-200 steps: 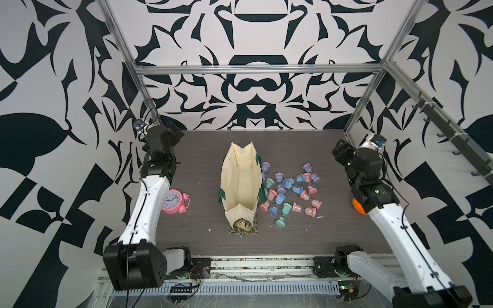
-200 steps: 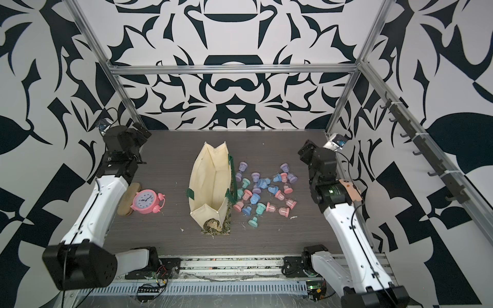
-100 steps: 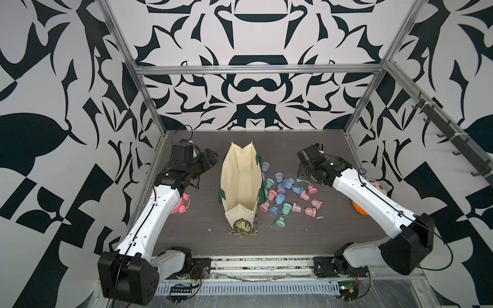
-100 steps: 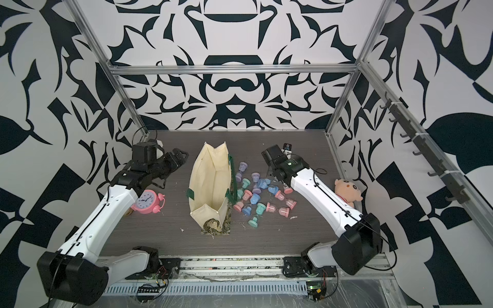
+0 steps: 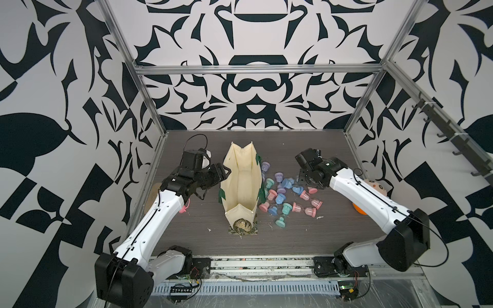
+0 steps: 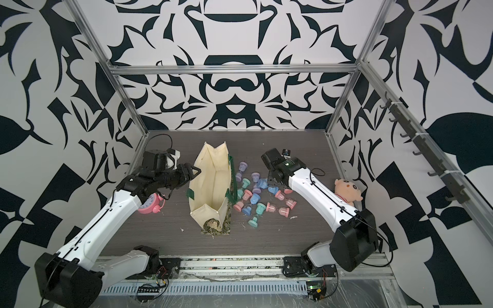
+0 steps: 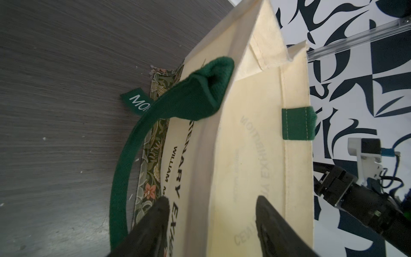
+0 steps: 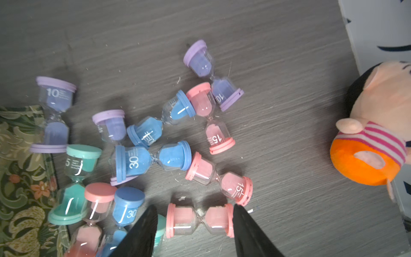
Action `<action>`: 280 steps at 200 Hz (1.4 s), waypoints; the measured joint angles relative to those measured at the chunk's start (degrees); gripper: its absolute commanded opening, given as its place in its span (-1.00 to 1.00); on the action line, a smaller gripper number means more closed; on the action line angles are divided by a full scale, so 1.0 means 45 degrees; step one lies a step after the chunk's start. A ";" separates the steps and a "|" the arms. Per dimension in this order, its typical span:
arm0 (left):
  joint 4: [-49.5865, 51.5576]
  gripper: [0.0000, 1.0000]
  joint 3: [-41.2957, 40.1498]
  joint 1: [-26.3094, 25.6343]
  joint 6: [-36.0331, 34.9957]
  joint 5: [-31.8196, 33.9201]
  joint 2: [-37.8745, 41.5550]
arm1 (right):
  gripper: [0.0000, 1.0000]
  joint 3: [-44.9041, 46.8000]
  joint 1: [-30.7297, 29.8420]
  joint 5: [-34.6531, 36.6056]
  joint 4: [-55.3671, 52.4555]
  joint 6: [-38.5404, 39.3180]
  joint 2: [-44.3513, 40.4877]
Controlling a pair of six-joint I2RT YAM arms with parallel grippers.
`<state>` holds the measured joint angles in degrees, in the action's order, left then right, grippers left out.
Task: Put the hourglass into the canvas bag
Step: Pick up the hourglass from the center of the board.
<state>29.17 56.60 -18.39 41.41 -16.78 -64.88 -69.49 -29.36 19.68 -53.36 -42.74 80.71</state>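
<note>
The cream canvas bag (image 5: 241, 184) (image 6: 210, 181) stands open at mid-table, its dark green handles hanging outside. Several pastel hourglasses (image 5: 282, 197) lie scattered to its right. My left gripper (image 7: 212, 200) (image 5: 224, 170) is open at the bag's left rim, one finger outside the left wall (image 7: 244, 133) and one inside. Low over the far right of the pile, my right gripper (image 8: 195, 208) is open. Its fingers stand at the two end caps of a pink hourglass (image 8: 200, 220) lying flat; both fingertips are still above it.
A pink alarm clock (image 6: 149, 206) sits under my left forearm. A plush doll (image 6: 346, 190) (image 8: 373, 138) leans at the right wall. The bag's green floral outer panel (image 5: 241, 226) shows at its near end. Metal frame posts border the table.
Both arms swung in from the sides. The left gripper reached the bag's left rim, the right came down over the hourglasses, and both pairs of jaws narrowed.
</note>
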 measured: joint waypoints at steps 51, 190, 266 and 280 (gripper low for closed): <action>0.0194 -0.27 0.0005 0.0000 -0.0223 0.0117 -0.0364 | 0.11 0.0539 0.0000 -0.0272 0.0005 -0.0189 0.0000; 0.0267 -1.00 0.0015 -0.0087 -0.0316 0.0189 -0.0646 | 0.22 0.1418 0.0185 -0.0646 0.0121 0.0010 -0.0141; -0.0554 -1.00 -0.0019 -0.0121 0.0199 0.0457 -0.0763 | 0.36 0.2778 0.0622 -0.2565 0.0801 0.1054 -0.0175; -0.0680 -1.00 -0.0121 -0.0121 0.0335 0.0617 -0.0709 | 0.38 0.2866 0.0787 -0.2681 0.0835 0.1234 -0.0175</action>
<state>26.11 56.05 -18.94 42.92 -14.00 -68.07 -56.60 -25.82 7.62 -49.60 -37.19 79.92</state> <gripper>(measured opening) 0.060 0.682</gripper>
